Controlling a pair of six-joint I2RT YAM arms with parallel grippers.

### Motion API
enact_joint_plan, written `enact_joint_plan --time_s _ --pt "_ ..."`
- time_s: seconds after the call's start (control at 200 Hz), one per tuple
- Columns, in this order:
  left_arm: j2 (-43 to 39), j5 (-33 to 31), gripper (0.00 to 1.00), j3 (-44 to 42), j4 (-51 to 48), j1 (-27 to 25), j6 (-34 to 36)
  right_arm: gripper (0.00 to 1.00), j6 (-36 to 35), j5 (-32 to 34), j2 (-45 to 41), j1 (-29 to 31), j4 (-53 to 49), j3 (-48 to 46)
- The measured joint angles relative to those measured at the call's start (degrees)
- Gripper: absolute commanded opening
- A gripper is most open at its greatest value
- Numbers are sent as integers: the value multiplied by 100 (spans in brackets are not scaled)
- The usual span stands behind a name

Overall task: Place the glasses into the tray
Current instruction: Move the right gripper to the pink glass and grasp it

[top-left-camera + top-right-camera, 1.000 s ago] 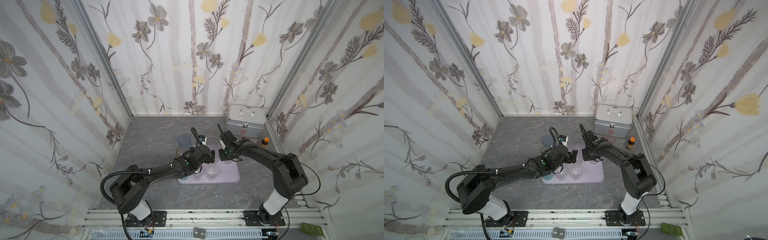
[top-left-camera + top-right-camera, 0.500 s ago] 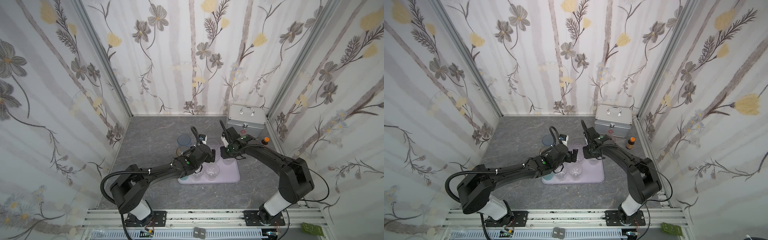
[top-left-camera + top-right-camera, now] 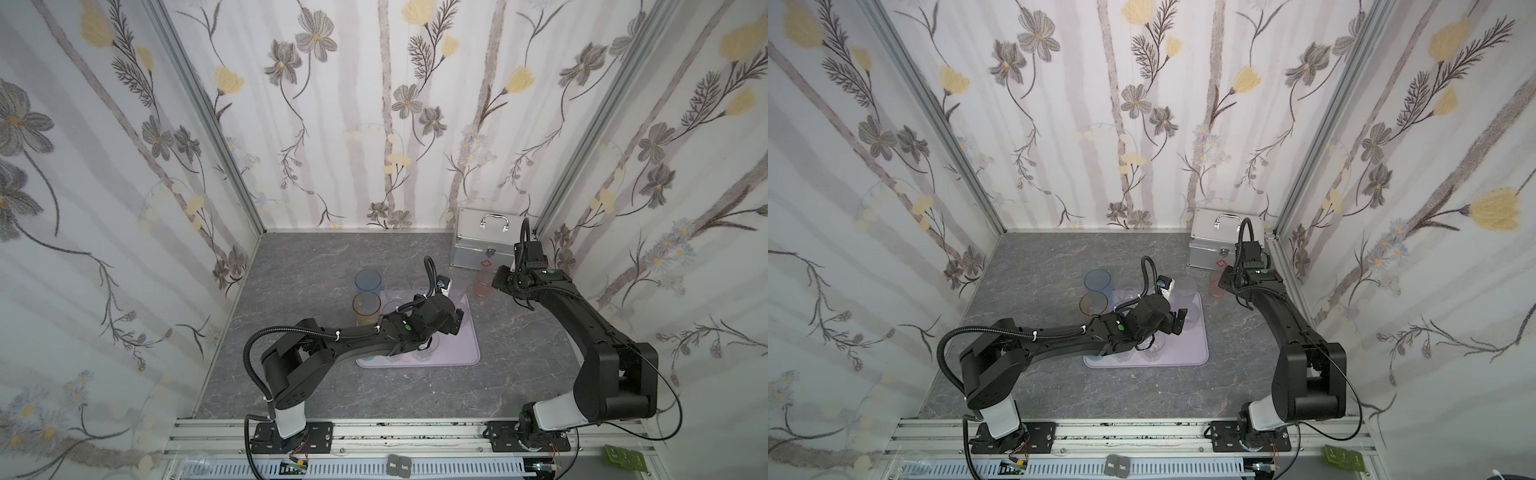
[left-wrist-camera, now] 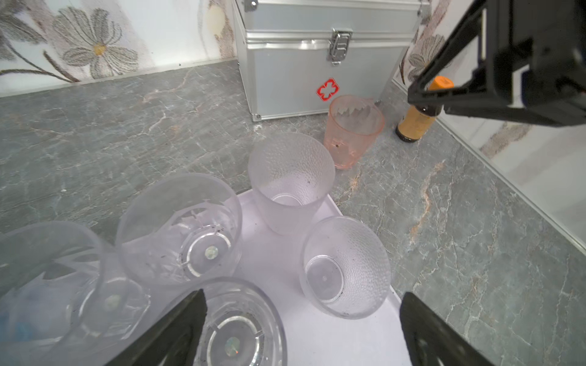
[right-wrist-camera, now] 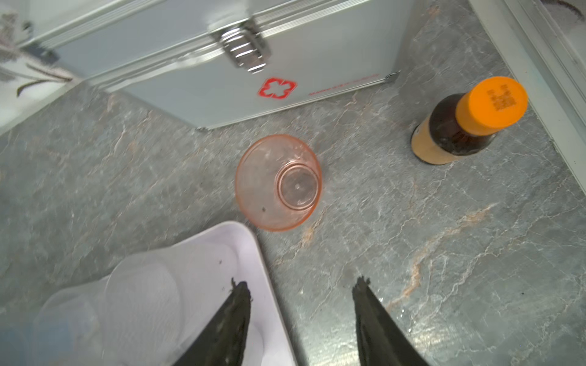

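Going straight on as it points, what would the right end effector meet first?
Most likely the pink glass, upright ahead of the right end effector; depth unclear, it might pass over.

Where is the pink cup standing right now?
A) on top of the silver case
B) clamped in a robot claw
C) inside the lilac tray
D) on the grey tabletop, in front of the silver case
D: the pink glass stands upright on the grey tabletop, just outside the tray corner and in front of the silver case.
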Motion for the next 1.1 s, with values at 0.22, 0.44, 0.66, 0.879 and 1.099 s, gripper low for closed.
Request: enact_joint_plan --time_s 0.22,0.44,0.66,0.879,1.099 --pt "188 -22 100 72 -15 -173 247 49 160 -275 616 -72 487 13" --pt "192 -144 100 72 -33 -155 468 35 203 -295 1121 -142 748 15" --pt "33 -245 100 4 -33 -155 485 11 201 -374 1351 -164 931 -9" --pt "-282 -415 100 -155 -33 -92 485 6 26 -195 682 81 656 -170" --pt "-680 -485 100 -321 -39 212 485 5 -304 328 -844 586 -234 -304"
